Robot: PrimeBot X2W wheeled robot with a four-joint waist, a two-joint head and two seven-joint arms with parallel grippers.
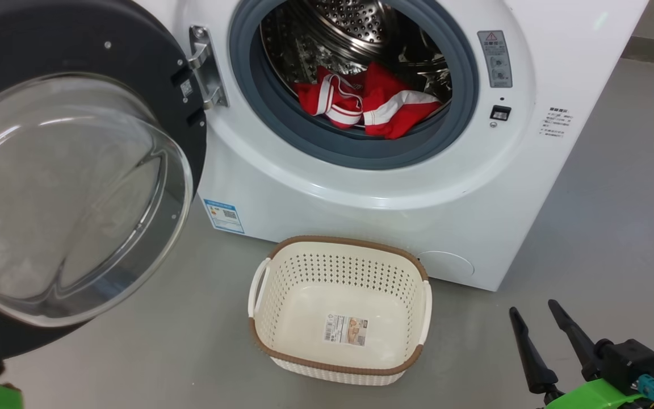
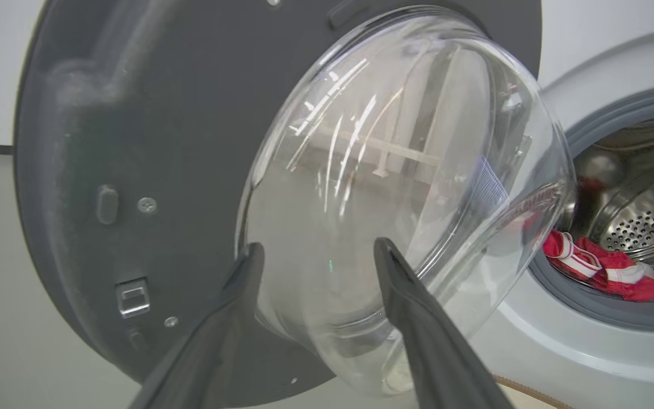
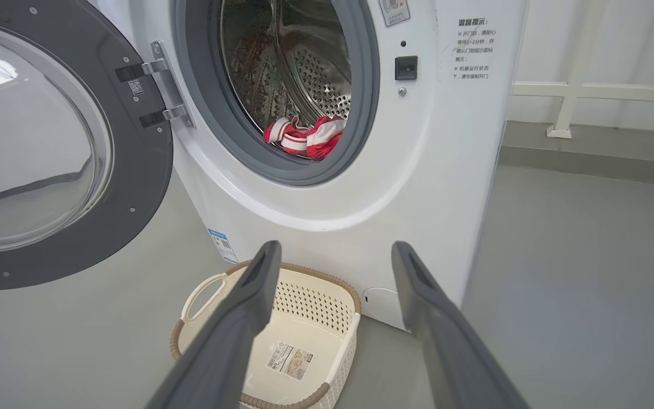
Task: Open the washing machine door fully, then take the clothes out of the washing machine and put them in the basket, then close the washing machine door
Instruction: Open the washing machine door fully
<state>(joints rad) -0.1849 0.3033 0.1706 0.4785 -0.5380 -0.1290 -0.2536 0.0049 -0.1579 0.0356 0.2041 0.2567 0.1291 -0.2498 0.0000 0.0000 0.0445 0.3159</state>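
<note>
while the washing machine door (image 1: 66,193) stood swung wide on its metal hinge (image 1: 208,68) at my left, glass bowl facing out, the mouth of the washing machine (image 1: 361,196) lay unblocked. the clothes (image 1: 372,102), red with white bands, lay heaped at the front of the drum (image 1: 361,23), just inside the grey rubber ring (image 1: 463,85), where a reach could find them. the basket (image 1: 338,242) sat empty on the floor (image 1: 134,352) right below the opening, so a garment would have a short way to drop, i judged. my left gripper (image 2: 318,245) pointed at the door's glass, fingers spread and holding nothing; the opening step looked done to me. my right gripper (image 1: 532,307) hung low beside the basket, jaws apart and empty, placed well for the first reach into the drum.
</note>
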